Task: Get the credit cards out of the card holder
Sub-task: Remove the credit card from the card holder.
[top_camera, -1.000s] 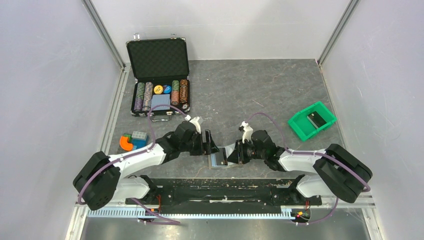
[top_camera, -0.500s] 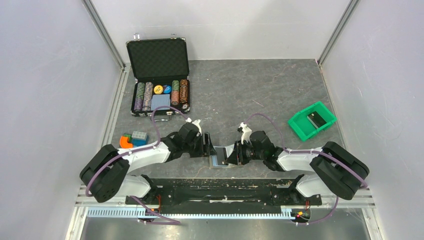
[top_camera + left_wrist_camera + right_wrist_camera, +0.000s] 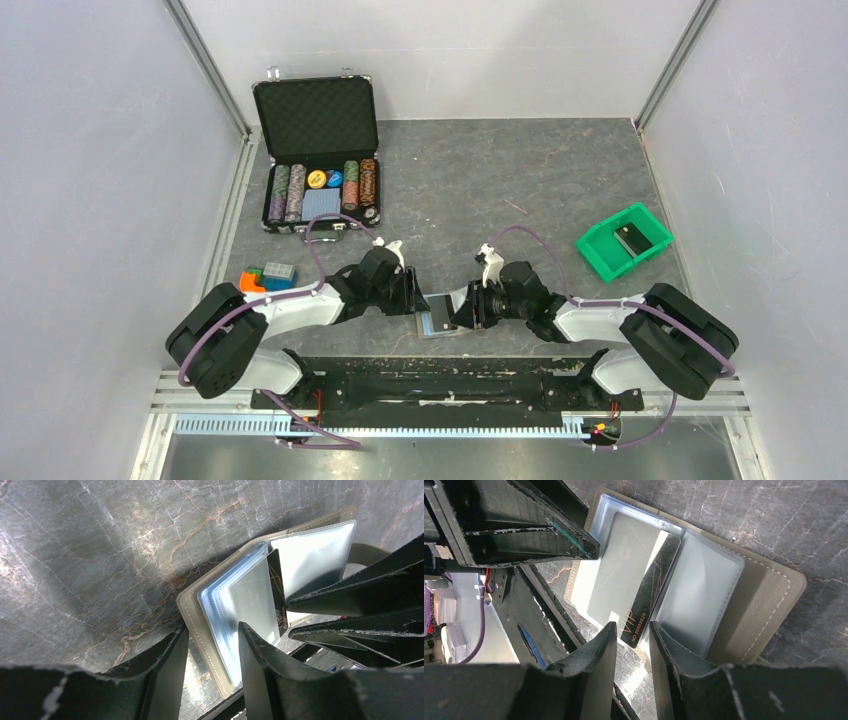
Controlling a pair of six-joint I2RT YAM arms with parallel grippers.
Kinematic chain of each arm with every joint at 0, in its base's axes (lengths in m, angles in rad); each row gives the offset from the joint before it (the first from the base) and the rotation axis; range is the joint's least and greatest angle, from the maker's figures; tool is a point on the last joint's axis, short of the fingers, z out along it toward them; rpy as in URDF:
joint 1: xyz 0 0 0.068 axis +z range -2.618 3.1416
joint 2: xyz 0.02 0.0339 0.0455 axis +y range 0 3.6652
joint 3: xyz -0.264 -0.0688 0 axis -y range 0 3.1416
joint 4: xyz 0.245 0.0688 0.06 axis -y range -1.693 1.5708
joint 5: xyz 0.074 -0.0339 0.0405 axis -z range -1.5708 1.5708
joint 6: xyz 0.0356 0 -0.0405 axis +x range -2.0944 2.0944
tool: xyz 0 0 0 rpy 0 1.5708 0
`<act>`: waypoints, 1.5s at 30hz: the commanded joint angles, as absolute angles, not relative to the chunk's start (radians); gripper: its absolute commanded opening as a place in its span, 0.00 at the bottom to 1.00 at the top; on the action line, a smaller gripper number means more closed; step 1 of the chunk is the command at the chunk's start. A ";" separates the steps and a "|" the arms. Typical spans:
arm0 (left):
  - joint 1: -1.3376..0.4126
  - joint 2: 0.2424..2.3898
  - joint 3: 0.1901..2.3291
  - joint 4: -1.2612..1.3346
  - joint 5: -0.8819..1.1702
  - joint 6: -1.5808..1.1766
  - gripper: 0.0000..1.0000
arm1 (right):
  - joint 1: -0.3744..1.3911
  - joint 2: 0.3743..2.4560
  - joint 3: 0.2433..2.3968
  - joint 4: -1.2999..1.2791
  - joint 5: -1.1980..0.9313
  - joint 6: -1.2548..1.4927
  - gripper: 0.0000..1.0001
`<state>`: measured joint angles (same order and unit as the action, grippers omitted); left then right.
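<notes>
The card holder [image 3: 437, 322], a tan bifold with clear sleeves, lies spread between my two grippers near the table's front edge. My left gripper [image 3: 212, 630] is open, and its fingers straddle the holder's tan flap edge [image 3: 187, 607] with room on both sides. A black credit card [image 3: 649, 605] printed "VIP" sticks out of a sleeve at a slant. My right gripper [image 3: 632, 626] is open a little, its tips just short of that card's end. The rest of that card [image 3: 624, 565] shows grey through the sleeve. In the top view, left gripper [image 3: 414, 296] and right gripper [image 3: 463, 308] face each other.
An open black chip case [image 3: 318, 155] stands at the back left. A green bin [image 3: 600, 262] with a dark item sits at the right. Coloured blocks [image 3: 265, 280] lie beside the left arm. The black mounting rail [image 3: 430, 385] runs just in front of the holder's near edge.
The left gripper's jaws have narrowed around the holder's flap and its arm has shifted slightly right. The right gripper's jaws have widened a little. The holder has stayed roughly in place.
</notes>
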<state>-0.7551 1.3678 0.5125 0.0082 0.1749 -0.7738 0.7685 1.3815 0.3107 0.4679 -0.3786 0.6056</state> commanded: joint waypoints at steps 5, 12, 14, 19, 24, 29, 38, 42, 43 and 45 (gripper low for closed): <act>-0.761 1.395 0.475 0.030 0.148 -0.793 0.41 | 0.772 1.394 0.315 0.546 -0.367 0.630 0.34; -0.760 1.402 0.473 0.029 0.144 -0.784 0.34 | 0.772 1.405 0.300 0.552 -0.355 0.644 0.36; -0.761 1.404 0.478 0.027 0.160 -0.788 0.32 | 0.772 1.407 0.299 0.551 -0.351 0.652 0.38; -0.759 1.404 0.480 0.010 0.142 -0.780 0.32 | 0.772 1.418 0.313 0.504 -0.325 0.647 0.41; -0.760 1.363 0.493 -0.048 0.126 -0.801 0.48 | 0.772 1.421 0.326 0.481 -0.332 0.635 0.37; -0.759 1.252 0.534 -0.139 0.107 -0.836 0.55 | 0.772 1.402 0.330 0.459 -0.320 0.621 0.34; -0.760 1.157 0.623 -0.229 0.133 -0.857 0.54 | 0.772 1.416 0.337 0.457 -0.333 0.610 0.33; -0.760 1.144 0.615 -0.169 0.156 -0.851 0.48 | 0.772 1.413 0.336 0.467 -0.336 0.617 0.32; -0.760 1.144 0.605 -0.130 0.173 -0.853 0.46 | 0.772 1.414 0.336 0.469 -0.335 0.620 0.32; -0.761 1.159 0.590 -0.065 0.211 -0.856 0.43 | 0.772 1.412 0.339 0.465 -0.337 0.619 0.32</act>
